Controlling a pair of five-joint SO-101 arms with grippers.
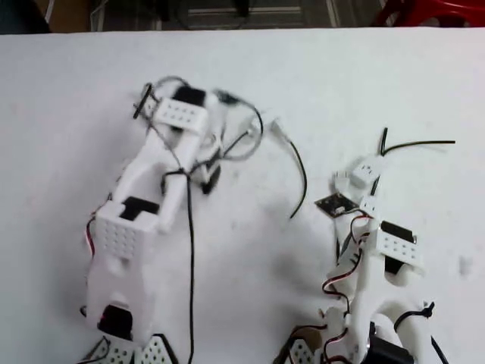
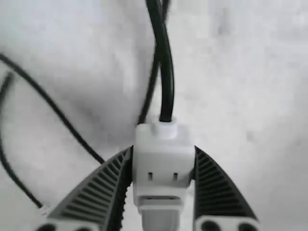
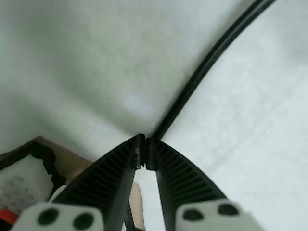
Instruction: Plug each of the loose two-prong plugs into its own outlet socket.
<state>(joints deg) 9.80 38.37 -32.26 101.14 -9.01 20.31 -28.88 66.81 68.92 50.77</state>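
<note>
Between the ribbed fingers [image 2: 113, 178] of the left gripper [image 2: 162, 166], a white outlet socket is being clamped by its two sides. Its black cable [image 2: 165, 72] is running away over the white table [image 2: 250, 72], and its two slots are showing in its face. At the other arm, the right gripper [image 3: 145, 147] is sitting with its tips pressed together at the end of a second black cable [image 3: 211, 57]. Whether that cable is actually being pinched cannot be told. A white perforated part of the robot itself is showing just beside those closed fingers.

Risks, as judged:
- **Snagging:** the held socket's cable is trailing close to the arm and may be dragging as the socket travels, twisting it in the grip.
- **Misalignment:** with the prongs unseen, a plug may be arriving askew and jamming against the socket face.
- **Sliding:** the socket is held only by its two sides and may be shifting under the push unless something is steadying it.
</note>
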